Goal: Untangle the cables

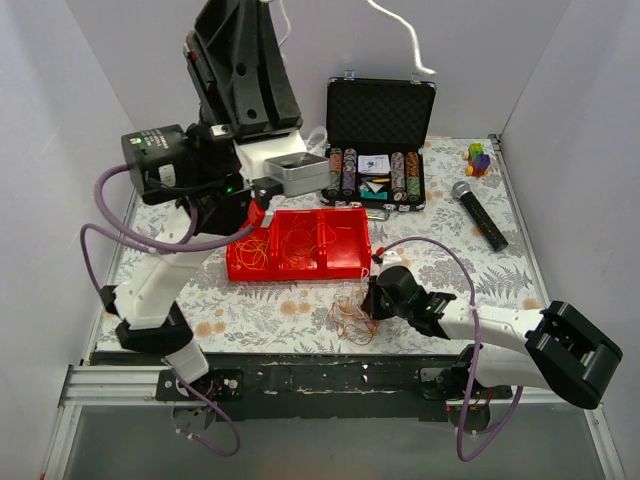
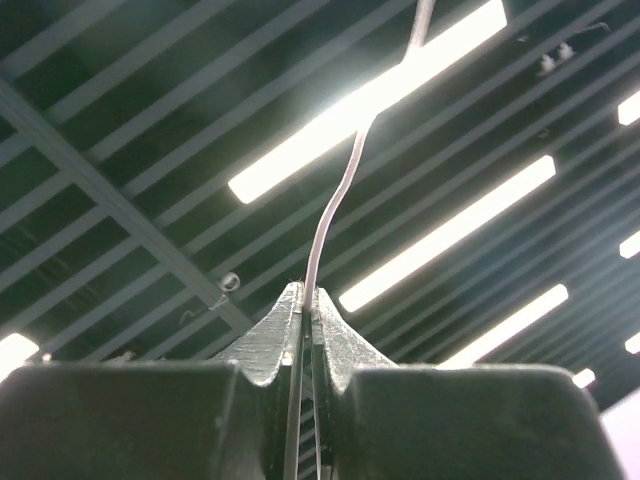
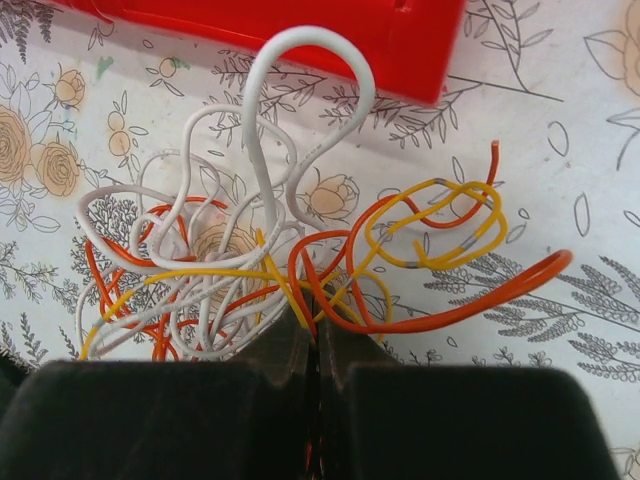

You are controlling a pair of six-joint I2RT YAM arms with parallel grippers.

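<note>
Right pincer (image 3: 312, 335): mine, clamped tight on the cables (image 3: 250, 270) at the clump's edge.
Left pincer (image 2: 305, 300): pinching one white strand (image 2: 335, 200), held high.
Progress: early, I judge; loops mostly knotted.

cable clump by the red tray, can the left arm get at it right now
Probably not at once: the left hand points at the ceiling, shut on a white strand, and the right hand is shut on the cable clump itself.

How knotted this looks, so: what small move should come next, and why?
Probably draw the left gripper slowly away: it is shut on a white strand, and the right gripper is shut on the clump of white, orange and yellow cables, anchoring it.
</note>
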